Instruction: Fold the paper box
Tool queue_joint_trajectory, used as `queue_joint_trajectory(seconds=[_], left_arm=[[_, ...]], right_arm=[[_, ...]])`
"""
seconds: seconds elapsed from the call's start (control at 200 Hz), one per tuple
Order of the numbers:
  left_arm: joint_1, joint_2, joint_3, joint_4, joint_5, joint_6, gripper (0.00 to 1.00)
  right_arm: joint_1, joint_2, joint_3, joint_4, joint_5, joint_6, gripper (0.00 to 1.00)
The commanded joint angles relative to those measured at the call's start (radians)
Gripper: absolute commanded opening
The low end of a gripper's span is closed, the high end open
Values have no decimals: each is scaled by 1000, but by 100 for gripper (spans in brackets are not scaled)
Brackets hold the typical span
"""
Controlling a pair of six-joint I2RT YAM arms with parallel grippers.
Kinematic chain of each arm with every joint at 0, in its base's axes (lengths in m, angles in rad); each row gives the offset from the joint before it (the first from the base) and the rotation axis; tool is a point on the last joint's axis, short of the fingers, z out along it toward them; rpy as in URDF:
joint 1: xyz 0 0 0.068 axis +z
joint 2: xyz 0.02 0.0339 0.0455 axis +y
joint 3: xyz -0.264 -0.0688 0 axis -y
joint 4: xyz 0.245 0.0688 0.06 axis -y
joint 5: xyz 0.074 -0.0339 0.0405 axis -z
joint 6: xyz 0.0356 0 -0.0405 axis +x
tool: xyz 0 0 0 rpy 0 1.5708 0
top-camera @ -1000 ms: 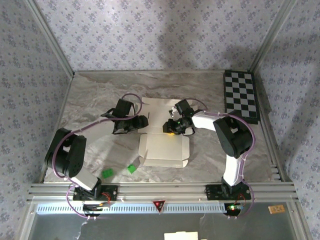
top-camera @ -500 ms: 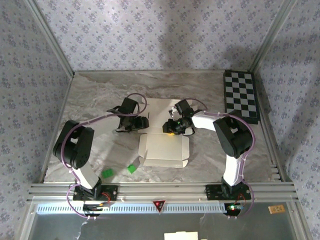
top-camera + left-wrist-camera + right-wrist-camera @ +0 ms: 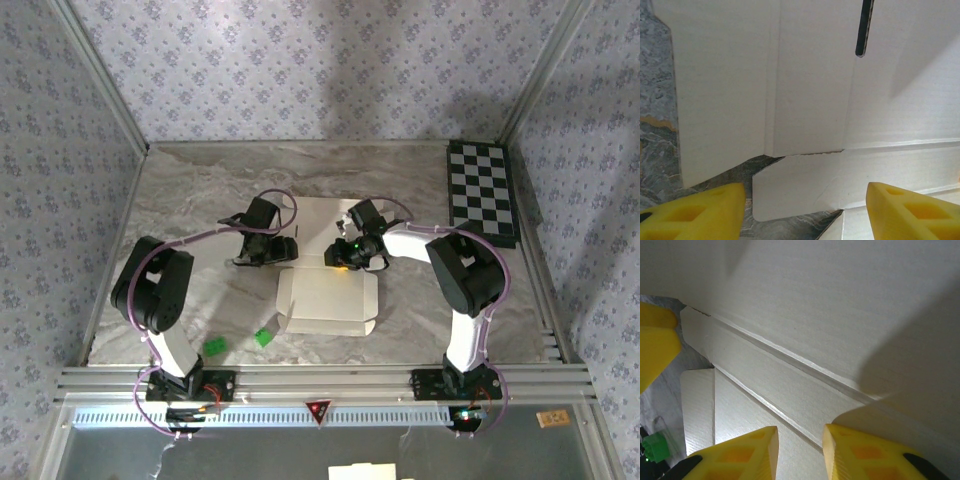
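Note:
The paper box [image 3: 328,300] lies as a flat white die-cut sheet in the middle of the table. My left gripper [image 3: 281,249] sits low at its left edge, open. In the left wrist view, the yellow fingertips [image 3: 690,210] stand wide apart on either side of a small rounded side flap [image 3: 795,185], not touching it, and a narrow slot [image 3: 865,27] shows farther up the sheet. My right gripper [image 3: 346,256] is over the sheet's middle creases [image 3: 790,360]. Its fingers [image 3: 735,455] stand a narrow gap apart with only flat cardboard showing beneath.
Two small green bits [image 3: 215,347] [image 3: 264,337] lie near the front left of the sheet. A black-and-white checkerboard [image 3: 482,190] lies at the back right. Patterned walls close in the marble table [image 3: 190,190] on three sides.
My left gripper has moved down at the sheet's left edge, its elbow has swung nearer, and its jaws have widened slightly. The right arm and the sheet have not moved.

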Motion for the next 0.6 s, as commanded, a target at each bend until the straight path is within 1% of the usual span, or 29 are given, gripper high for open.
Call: queue_joint_trajectory(seconds=[0.0,0.26,0.405,0.595], left_arm=[[-5,22,12,19,30,7,64],[2,27,14,26,59,-4,63],[7,-3,1,37,66,-18,61],[16,-53,-16,85,128,-61,61]], right_arm=[[17,23,-23,-94,47,-10,33],[22,22,-17,-102,47,-14,33],[23,18,-16,-107,49,-17,33],[24,17,-13,-113,48,-18,32]])
